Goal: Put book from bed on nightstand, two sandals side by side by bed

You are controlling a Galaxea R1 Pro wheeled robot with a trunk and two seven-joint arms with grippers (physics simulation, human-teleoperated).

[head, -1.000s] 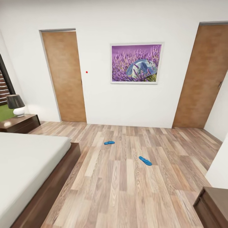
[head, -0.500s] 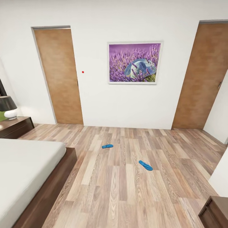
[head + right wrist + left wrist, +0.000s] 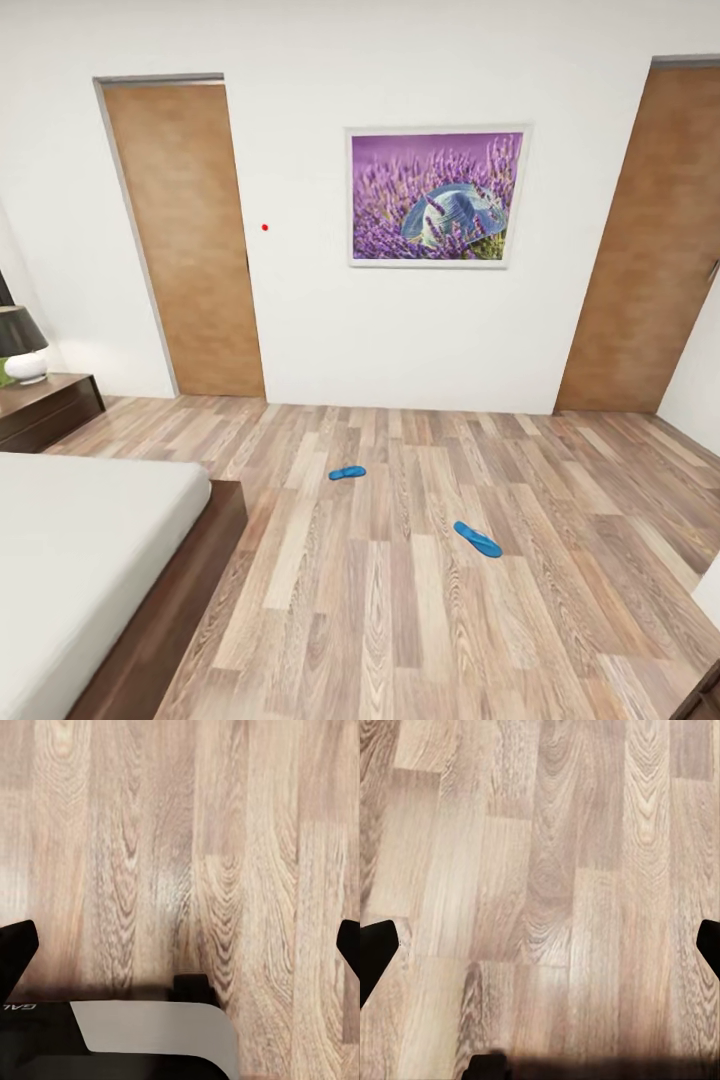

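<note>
Both arms hang low over the plank floor (image 3: 400, 620). The left pincer (image 3: 540, 949) is spread wide, its dark fingertips (image 3: 375, 952) at opposite edges of the wrist view with only bare boards between them. The right pincer (image 3: 180, 949) is spread just as wide over the same wood, holding nothing, with a piece of the robot's dark and white body (image 3: 142, 1039) beneath it.

Taking the bed (image 3: 90, 570) as the landmark: it sits closest, its light-grey mattress on a dark brown frame, one corner jutting out onto the floor. I can see no book on the part of the mattress that shows.

Out from that corner, well apart from the bed, lies the nearer sandal (image 3: 477, 539), bright blue, flat on the boards and angled. The farther sandal (image 3: 347, 472) lies beyond the bed's corner, closer to the bed than the first but not touching it. The two are well apart from each other, not side by side.

Past the head end of the bed stands a nightstand (image 3: 45, 410), dark brown, with a lamp (image 3: 22, 343) on top, dark shade over a white base.

Farthest off is the white wall (image 3: 310, 320), with a wooden door (image 3: 185, 235) beyond the bed's corner, the lavender picture (image 3: 436, 196) farther along, and a second door (image 3: 650, 250) farthest from the bed.
</note>
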